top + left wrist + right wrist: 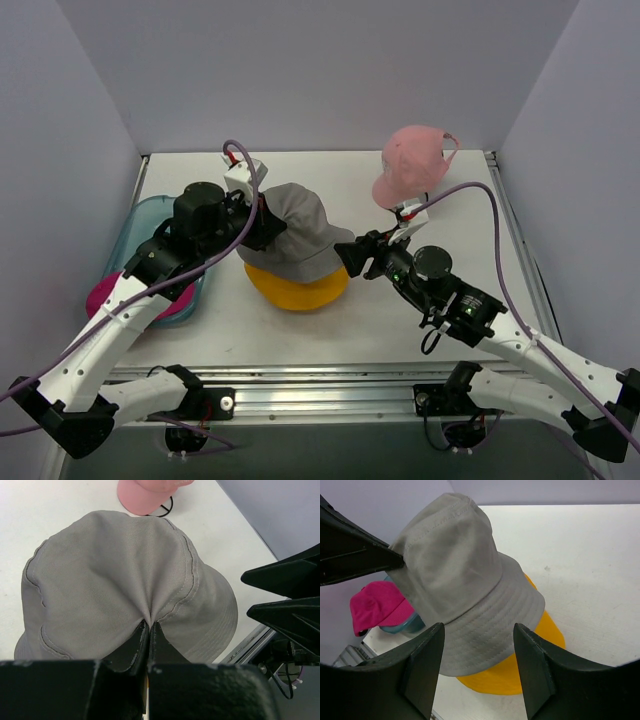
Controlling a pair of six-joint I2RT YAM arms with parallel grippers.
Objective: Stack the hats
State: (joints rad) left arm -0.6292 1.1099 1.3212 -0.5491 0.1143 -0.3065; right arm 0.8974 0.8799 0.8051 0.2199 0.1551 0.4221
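Note:
The grey bucket hat sits over the yellow bucket hat in the middle of the table. My left gripper is shut, pinching the crown of the grey hat from the left. My right gripper is open just right of the grey hat's brim, touching nothing; the yellow hat shows under it. The light pink cap sits at the back right. The magenta cap lies in the tray on the left, mostly hidden by my left arm, and shows in the right wrist view.
A translucent teal tray lies at the left edge of the table. The pink cap's brim is just beyond the grey hat. Grey walls close in on the left, back and right. A metal rail runs along the near edge.

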